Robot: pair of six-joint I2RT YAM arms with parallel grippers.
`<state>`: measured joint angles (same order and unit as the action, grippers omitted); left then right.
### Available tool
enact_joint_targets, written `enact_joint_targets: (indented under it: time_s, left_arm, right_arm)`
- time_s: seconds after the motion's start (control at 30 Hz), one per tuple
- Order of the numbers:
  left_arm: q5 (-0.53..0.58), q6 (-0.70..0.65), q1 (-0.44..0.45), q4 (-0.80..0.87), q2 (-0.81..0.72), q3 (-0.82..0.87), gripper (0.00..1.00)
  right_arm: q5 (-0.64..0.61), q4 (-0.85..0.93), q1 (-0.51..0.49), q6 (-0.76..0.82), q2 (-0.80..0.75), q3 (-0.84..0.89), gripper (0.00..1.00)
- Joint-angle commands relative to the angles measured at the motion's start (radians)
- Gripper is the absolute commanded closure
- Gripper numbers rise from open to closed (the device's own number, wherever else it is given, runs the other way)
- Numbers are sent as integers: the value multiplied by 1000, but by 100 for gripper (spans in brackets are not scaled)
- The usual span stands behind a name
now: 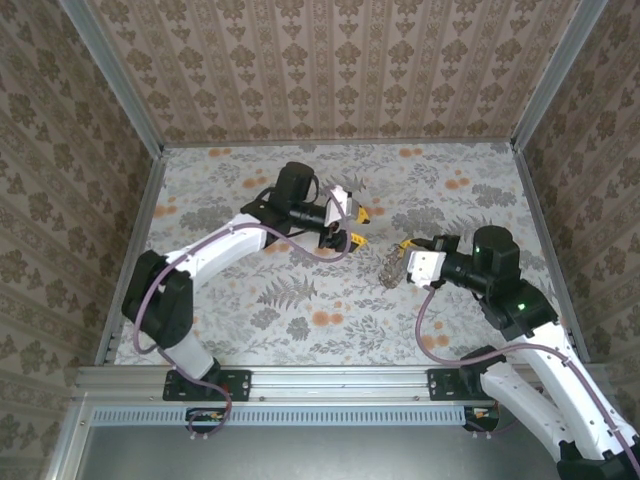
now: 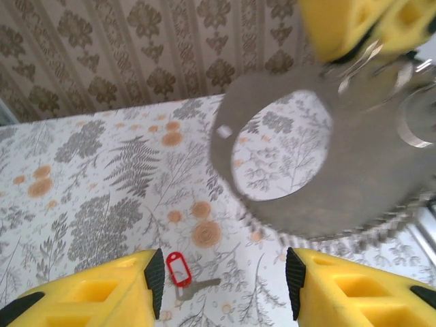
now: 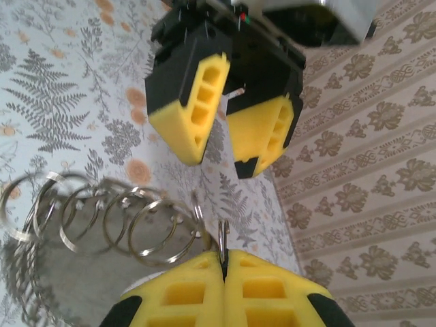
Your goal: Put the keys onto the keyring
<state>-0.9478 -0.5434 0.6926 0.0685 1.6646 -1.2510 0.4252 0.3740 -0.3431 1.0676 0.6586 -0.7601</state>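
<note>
Half-open and empty, the left hand hovers over the small red-tagged flat key lying mid-way across the floral table. The right hand pinches the grey metal keyring aloft. The flat key may skid aside; the ring may swivel.

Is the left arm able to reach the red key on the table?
Probably yes. The left gripper is open and the red key lies bare on the table beyond its fingers. The keyring, clamped in the right gripper, hangs off to one side, not over the key.
</note>
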Motion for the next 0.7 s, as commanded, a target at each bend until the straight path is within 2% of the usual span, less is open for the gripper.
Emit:
enact_joint_targets:
  time_s: [0.0,0.07,0.13,0.27,0.37,0.47,0.6,0.67]
  left_arm:
    - [80,-11,8,-14,46,-35,46]
    - [112,12,15,-62,55,-23,46]
    - [162,43,21,-78,71,-25,44]
    - [227,98,43,-68,118,-58,43]
    - [278,171,71,-106,153,-62,43]
    - [335,214,99,-102,192,-81,42]
    - [411,232,139,2,276,-168,43]
    - [441,288,151,61,331,-225,45]
  right_arm:
    - [-45,18,-4,41,-38,-35,100]
    - [-38,-22,3,-6,-45,-21,100]
    - [-64,-105,19,-119,-42,5,100]
    - [-237,-281,82,-439,12,15,100]
    - [-373,-368,121,-594,41,19,100]
    - [-472,-428,164,-680,60,25,100]
    - [-621,-467,220,-776,91,15,100]
    - [-689,-489,259,-837,112,14,100]
